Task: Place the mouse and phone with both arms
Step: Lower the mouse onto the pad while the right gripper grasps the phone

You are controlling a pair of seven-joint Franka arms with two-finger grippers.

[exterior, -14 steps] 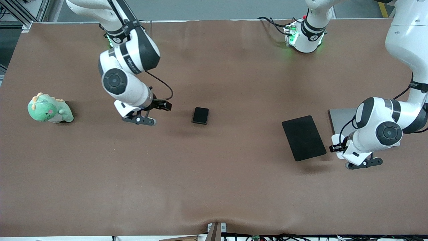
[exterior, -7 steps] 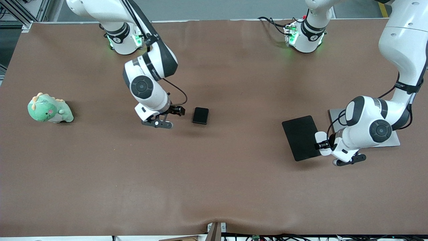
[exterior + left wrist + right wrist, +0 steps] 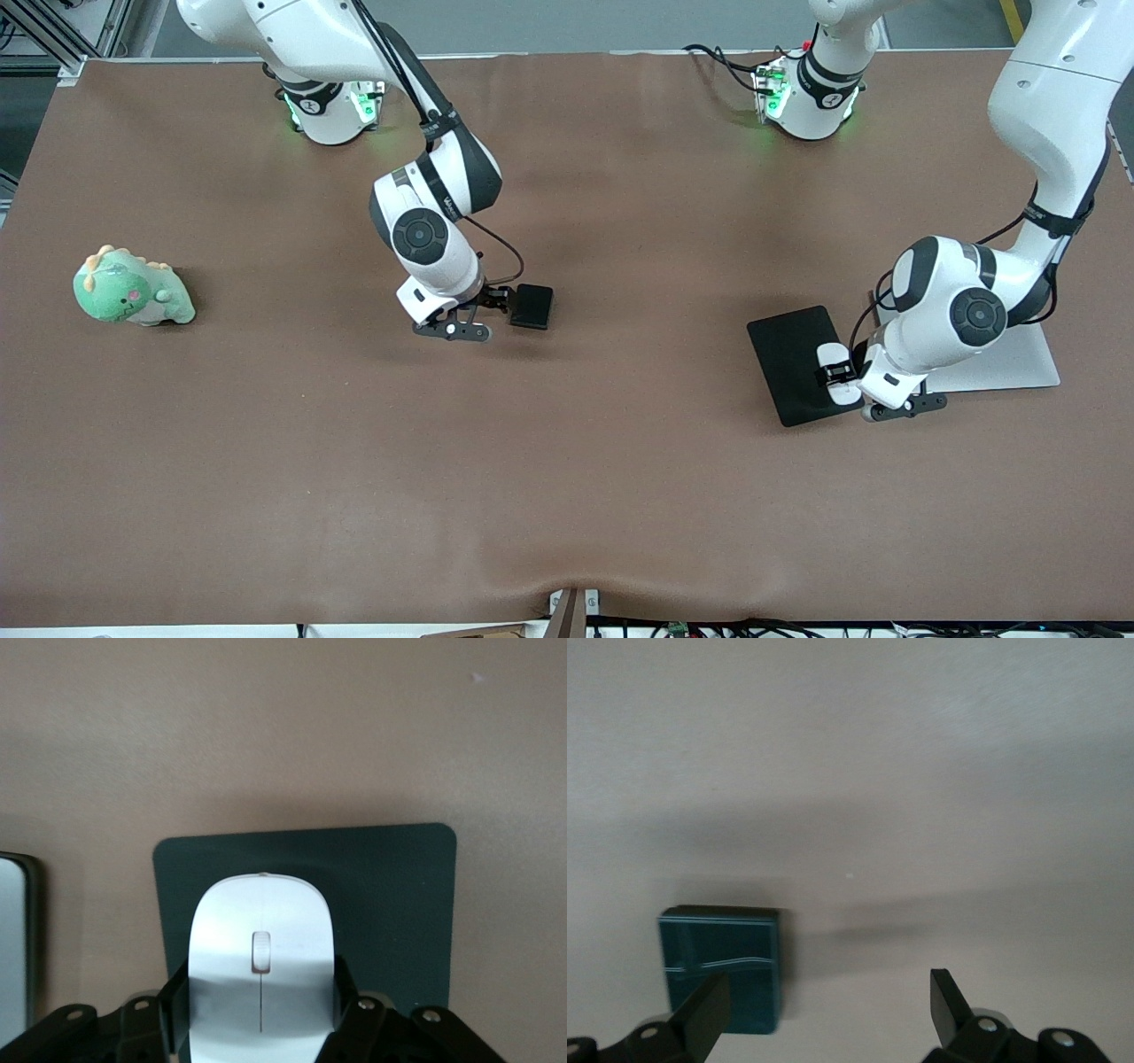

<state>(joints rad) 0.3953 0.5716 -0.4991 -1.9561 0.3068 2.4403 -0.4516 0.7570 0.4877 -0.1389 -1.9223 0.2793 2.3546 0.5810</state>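
Observation:
The white mouse (image 3: 831, 361) is held in my left gripper (image 3: 837, 374), which is shut on its sides low over the black mouse pad (image 3: 793, 354), at the pad's edge toward the left arm's end. In the left wrist view the mouse (image 3: 261, 948) sits between the fingers (image 3: 174, 997) over the pad (image 3: 390, 895). The black phone (image 3: 532, 307) lies on the table near the middle. My right gripper (image 3: 498, 305) is open and empty, low, right beside the phone. In the right wrist view the phone (image 3: 722, 957) lies by one finger (image 3: 704, 1010), off the gap's middle (image 3: 826, 1005).
A green dinosaur plush (image 3: 133, 288) sits toward the right arm's end of the table. A flat grey slab (image 3: 1019, 363) lies beside the mouse pad toward the left arm's end, under the left arm; it also shows in the left wrist view (image 3: 13, 939). Brown cloth covers the table.
My right gripper has moved across the table up to the phone. My left gripper has carried the mouse from beside the grey slab to over the mouse pad.

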